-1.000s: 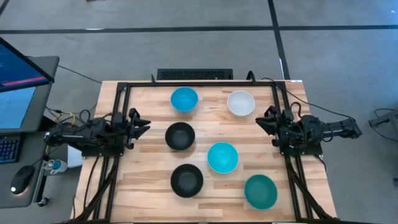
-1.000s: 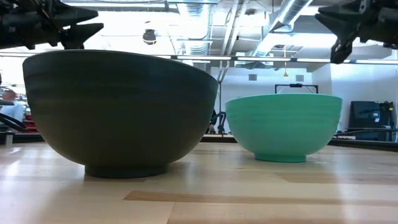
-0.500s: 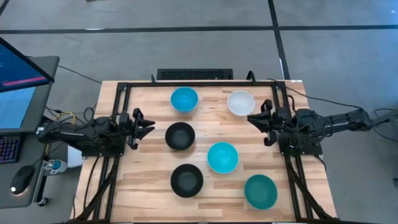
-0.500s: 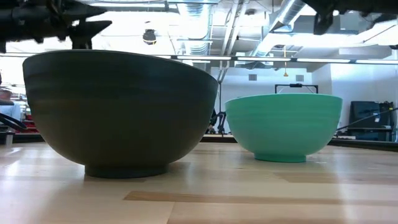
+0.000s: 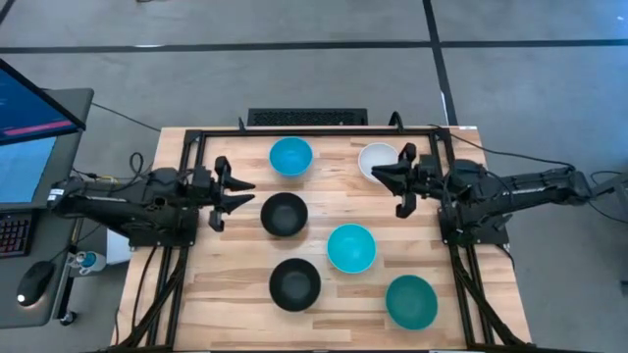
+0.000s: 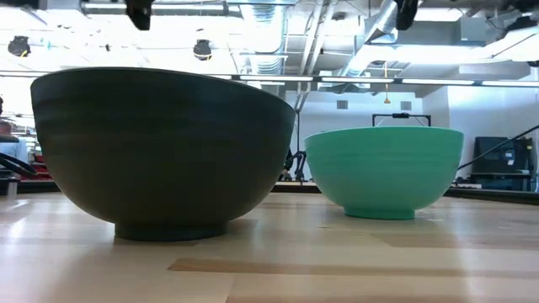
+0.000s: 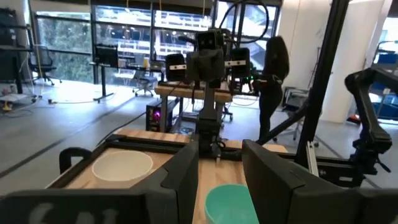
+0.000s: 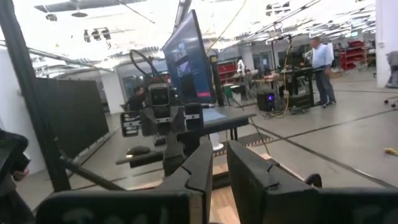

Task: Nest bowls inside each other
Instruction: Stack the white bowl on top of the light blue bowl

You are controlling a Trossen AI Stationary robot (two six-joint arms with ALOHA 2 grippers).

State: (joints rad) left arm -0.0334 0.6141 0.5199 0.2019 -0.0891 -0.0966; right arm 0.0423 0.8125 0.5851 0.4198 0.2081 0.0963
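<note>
Both grippers moved inward, left gripper (image 5: pixel 238 193) open nr black bowl (image 5: pixel 284 215), right gripper (image 5: pixel 382 177) open over white bowl (image 5: pixel 373 157)

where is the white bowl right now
In the high view, the white bowl sits at the table's far right, partly under the right claw, right of a light blue bowl.

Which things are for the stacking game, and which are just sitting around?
For the job:
black bowl
second black bowl
light blue bowl
second light blue bowl
white bowl
teal bowl
left gripper
right gripper

Just lying about:
keyboard
monitor
mouse
</note>
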